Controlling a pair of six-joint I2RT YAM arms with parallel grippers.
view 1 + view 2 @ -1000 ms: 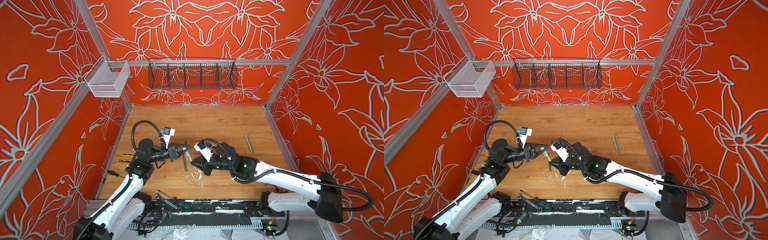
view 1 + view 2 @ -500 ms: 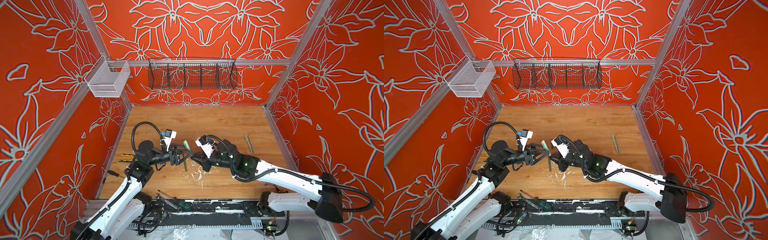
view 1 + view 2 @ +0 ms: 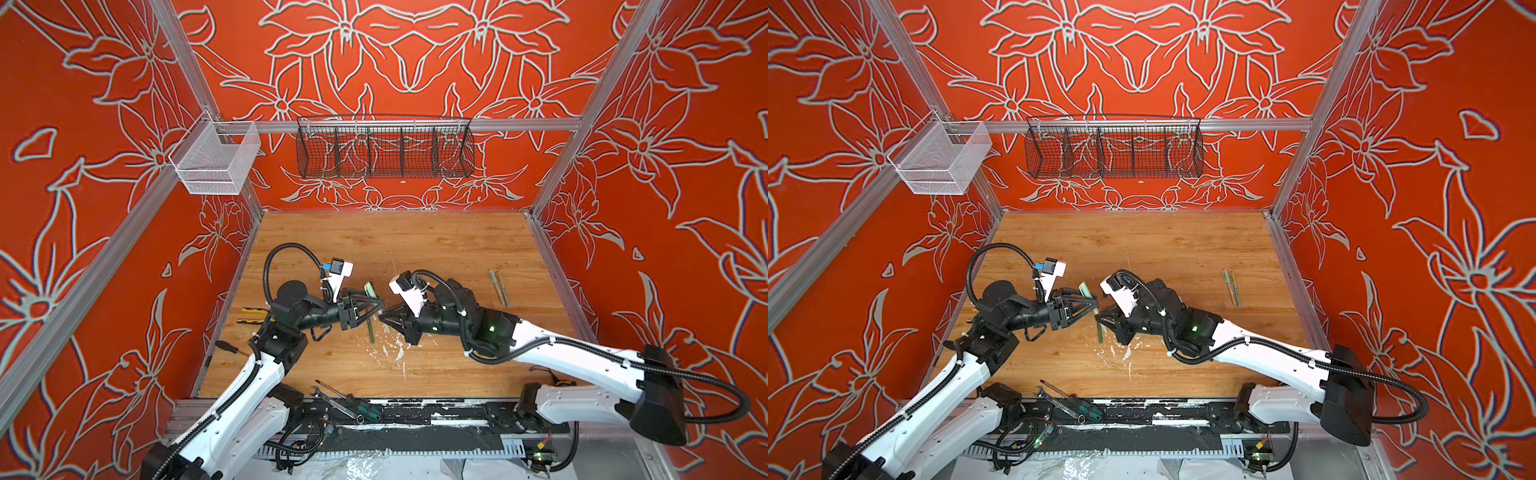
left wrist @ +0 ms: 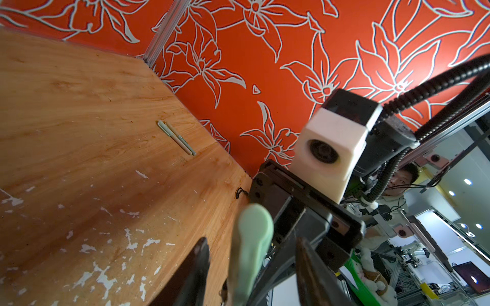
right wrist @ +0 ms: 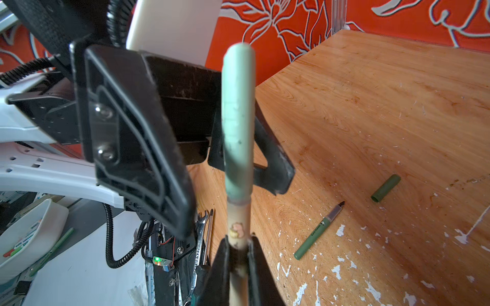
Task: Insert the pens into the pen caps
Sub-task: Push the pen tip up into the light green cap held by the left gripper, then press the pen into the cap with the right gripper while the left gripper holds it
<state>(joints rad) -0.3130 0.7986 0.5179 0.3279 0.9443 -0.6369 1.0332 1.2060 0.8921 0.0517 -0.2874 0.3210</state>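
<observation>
Above the near middle of the desk (image 3: pixel 415 249), the two end effectors are brought tip to tip. The right end effector (image 5: pixel 238 245) is closed on the barrel of a beige pen (image 5: pixel 238 227). The pen is held clear of the wood, with its long axis set across the right end effector, running from near to far. A pale green cap (image 5: pixel 238 119) is fitted over the pen's far end. Its rim appears to sit against the barrel's collar, though whether it is pushed fully home cannot be made out. The left end effector (image 4: pixel 250 242) is placed around that cap with its jaws parted. A gap is seen on each side of the cap in the left wrist view, so nothing is gripped by it.

Two capped pens (image 3: pixel 498 286) are laid side by side, well off toward the right wall. A dark green pen (image 5: pixel 315 235) is left uncapped on the desk just below the meeting point. Its dark tip is aimed at a dark green cap (image 5: pixel 385 188), which lies a little apart and nearly in line with it. In both top views this pen is seen lying near to far between the two end effectors, with neither arm plainly nearer. That pair is judged to be what remains once the held pen is set down.
</observation>
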